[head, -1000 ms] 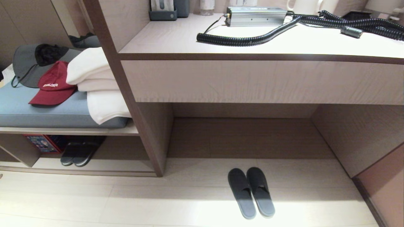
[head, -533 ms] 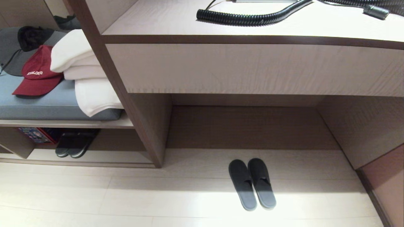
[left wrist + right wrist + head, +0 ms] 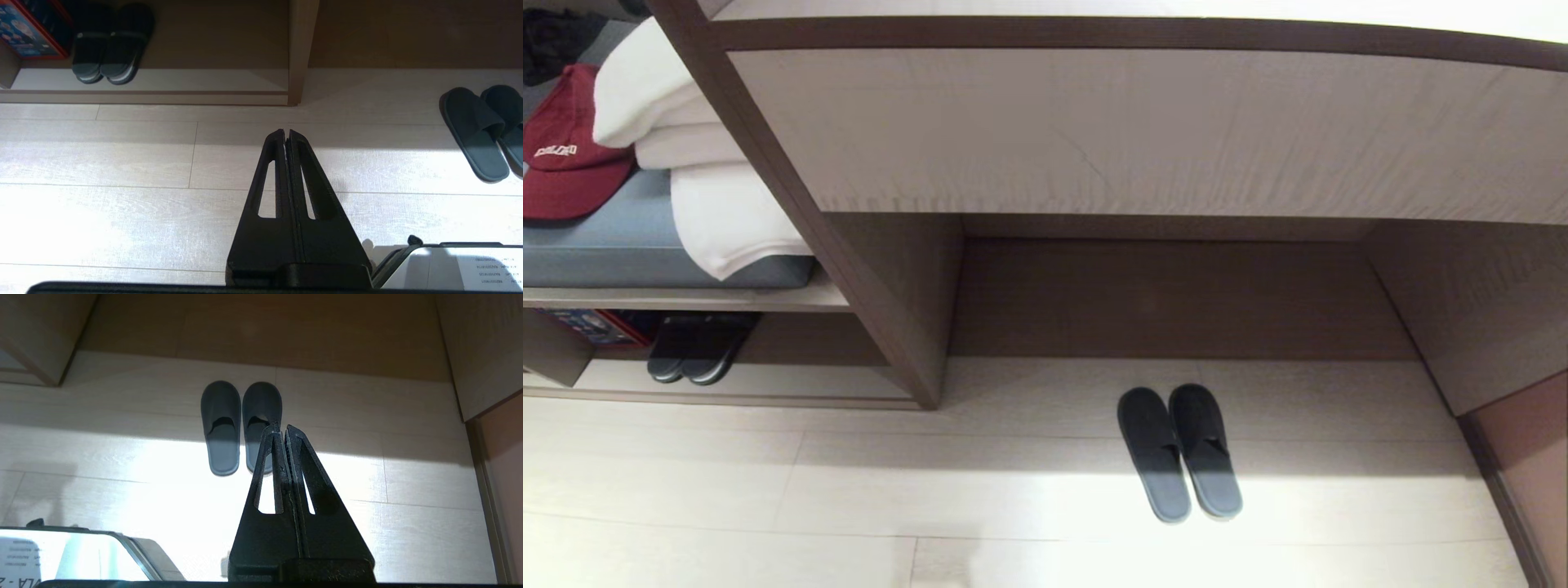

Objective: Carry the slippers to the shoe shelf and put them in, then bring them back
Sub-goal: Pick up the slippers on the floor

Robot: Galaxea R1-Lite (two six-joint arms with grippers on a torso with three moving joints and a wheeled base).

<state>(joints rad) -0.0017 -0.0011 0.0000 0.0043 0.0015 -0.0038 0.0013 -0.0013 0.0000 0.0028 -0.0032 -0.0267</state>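
The blue-grey slippers [image 3: 1180, 453] lie side by side on the pale floor, toes under the tall desk recess [image 3: 1176, 294]. They also show in the left wrist view, slippers [image 3: 476, 132], and the right wrist view, slippers [image 3: 241, 424]. The shoe shelf [image 3: 752, 380] is the low cubby at the lower left, shoe shelf [image 3: 163, 79]. Neither arm appears in the head view. My left gripper [image 3: 286, 132] hangs shut and empty over bare floor. My right gripper [image 3: 283, 428] is shut and empty, above the floor just short of the slippers' heels.
A darker pair of slippers [image 3: 690, 355] and a red-edged box [image 3: 592, 327] sit inside the cubby. Above it a cushion holds folded white towels [image 3: 703, 180] and a red cap [image 3: 564, 167]. A wall panel [image 3: 1527, 465] bounds the right side.
The whole head view has tilted downward: the desk top with its cables has slid out of sight and more floor shows in front. The slippers lie where they were.
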